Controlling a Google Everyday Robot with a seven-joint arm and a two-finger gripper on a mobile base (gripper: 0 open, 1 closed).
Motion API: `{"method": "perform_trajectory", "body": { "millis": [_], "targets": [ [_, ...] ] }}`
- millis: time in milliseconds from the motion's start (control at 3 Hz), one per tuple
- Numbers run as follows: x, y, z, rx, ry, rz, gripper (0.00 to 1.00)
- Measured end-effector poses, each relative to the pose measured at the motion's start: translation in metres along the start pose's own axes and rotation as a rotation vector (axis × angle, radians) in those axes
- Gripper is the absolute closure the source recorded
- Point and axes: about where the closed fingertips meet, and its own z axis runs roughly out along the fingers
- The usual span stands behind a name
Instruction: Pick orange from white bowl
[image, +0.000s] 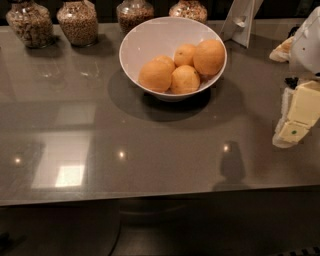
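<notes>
Four jars (77, 22) of grain line the counter (150, 165) from 10 to 12 o'clock. At 12, the bowl (145, 45) holds five oranges. My orange (209, 56) sits at the bowl's 2 o'clock. It is the biggest, round, smooth and deep orange, resting against the paler oranges (185, 79). The gripper (291, 131) hangs at 3 o'clock, well apart. It is open.

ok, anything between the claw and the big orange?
Only the right rim of the white bowl. The claw is at the frame's right edge; the orange lies just inside that rim, other oranges left of it.
</notes>
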Motion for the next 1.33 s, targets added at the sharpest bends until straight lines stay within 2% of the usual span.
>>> {"method": "perform_trajectory", "body": {
  "millis": [333, 667, 1000, 1333],
  "targets": [
    [0.0, 0.0, 0.0, 0.0, 0.0, 0.0, 0.0],
    [-0.008, -0.013, -0.003, 0.051, -0.083, -0.005, 0.0],
    [-0.027, -0.047, -0.01, 0.137, -0.256, -0.018, 0.0],
    [-0.052, -0.081, -0.014, 0.179, -0.411, -0.03, 0.0]
  ]
}}
